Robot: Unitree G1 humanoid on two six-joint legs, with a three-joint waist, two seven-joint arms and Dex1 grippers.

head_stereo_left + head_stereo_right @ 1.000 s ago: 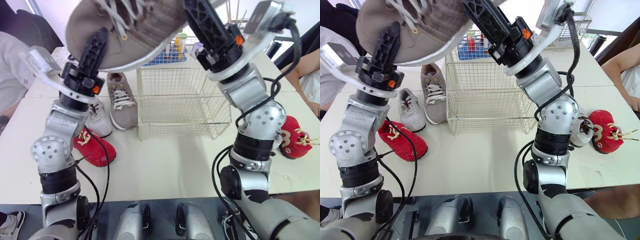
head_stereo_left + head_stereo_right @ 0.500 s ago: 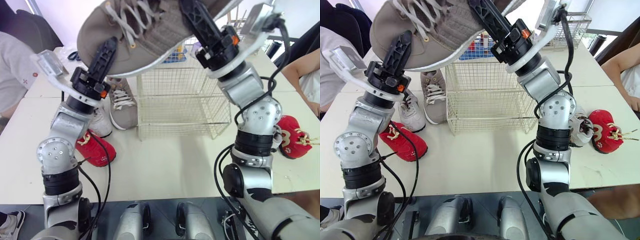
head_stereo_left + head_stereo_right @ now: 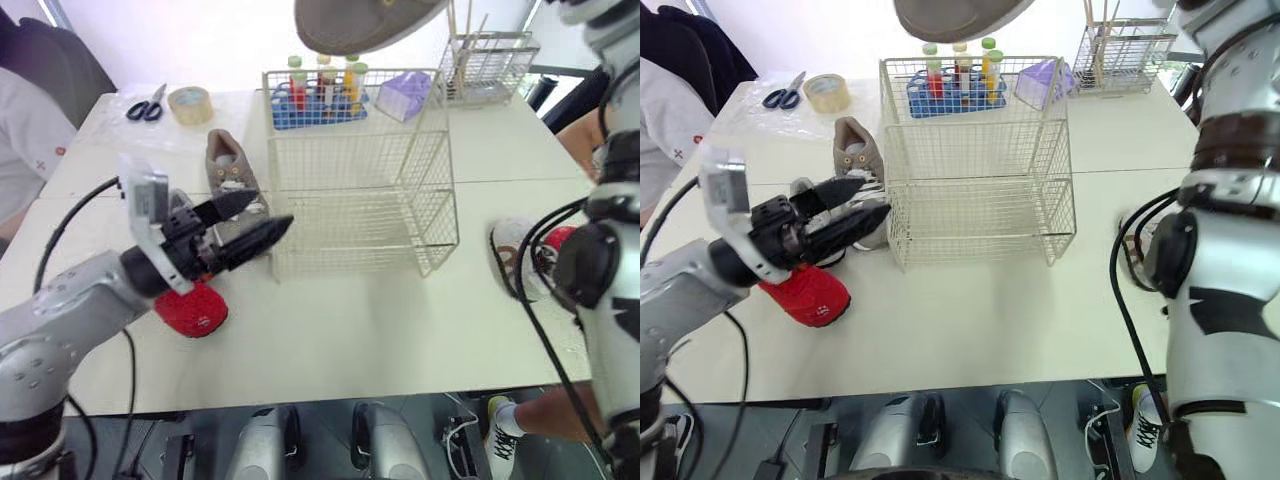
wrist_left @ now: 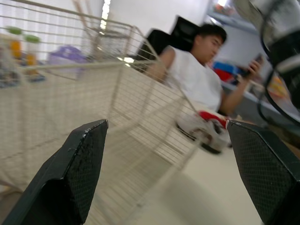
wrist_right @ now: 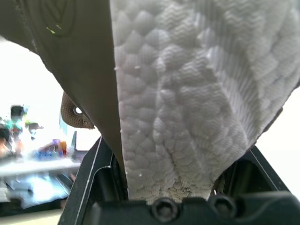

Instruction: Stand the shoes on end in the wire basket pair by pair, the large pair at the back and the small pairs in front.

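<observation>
The large grey shoe [image 3: 365, 20] hangs sole-down high above the wire basket [image 3: 360, 165]. My right gripper [image 5: 173, 159] is shut on it, with the ridged pale sole [image 5: 187, 93] between its fingers. My left gripper [image 3: 268, 212] is open and empty, well above the table beside the basket's left wall. The other large grey shoe [image 3: 226, 165] lies just behind it. A small red shoe [image 3: 192, 312] lies under my left forearm. A white shoe and a red shoe [image 3: 512, 255] lie to the right of the basket, partly hidden by my right arm.
Behind the basket stand a blue tray of bottles [image 3: 318, 98], a purple box [image 3: 405, 95] and a wire rack [image 3: 490, 58]. A tape roll [image 3: 188, 103] and scissors [image 3: 146, 108] lie at the back left. A person [image 4: 197, 75] sits beyond the table's right side.
My left gripper has let go of the large grey shoe, opened and come down beside the basket. The right gripper keeps the shoe and has lifted it higher above the basket.
</observation>
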